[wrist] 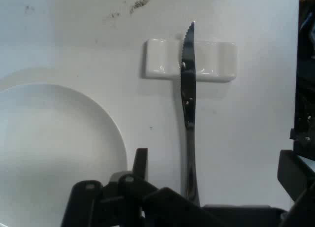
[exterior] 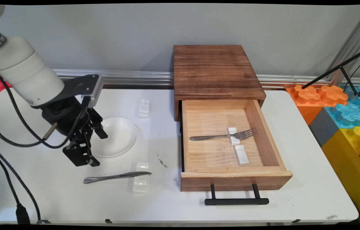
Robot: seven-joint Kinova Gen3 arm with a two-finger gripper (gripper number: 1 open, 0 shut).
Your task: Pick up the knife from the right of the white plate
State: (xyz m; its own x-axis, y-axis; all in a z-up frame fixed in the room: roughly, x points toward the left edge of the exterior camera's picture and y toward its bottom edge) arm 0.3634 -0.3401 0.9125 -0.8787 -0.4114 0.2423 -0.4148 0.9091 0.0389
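My gripper (exterior: 99, 149) hangs open and empty, low over the table's left side, between a white plate (exterior: 121, 134) and a steel knife (exterior: 116, 176). The knife lies flat with its serrated blade resting on a small white rest (exterior: 141, 182). In the hand view the knife (wrist: 187, 104) runs up the middle, its handle end passing between the spread fingers of the gripper (wrist: 216, 160). The tip crosses the rest (wrist: 216, 60), and the plate (wrist: 49, 148) fills the left. The gripper touches nothing.
A wooden box (exterior: 215, 70) stands at the back with its drawer (exterior: 234, 180) pulled out toward me. The drawer holds a fork (exterior: 224, 136) on a white rest (exterior: 233, 135), and a second rest (exterior: 241, 155) lies beside it. Another white rest (exterior: 144, 108) lies behind the plate. Coloured blocks (exterior: 342, 111) stand off the right edge.
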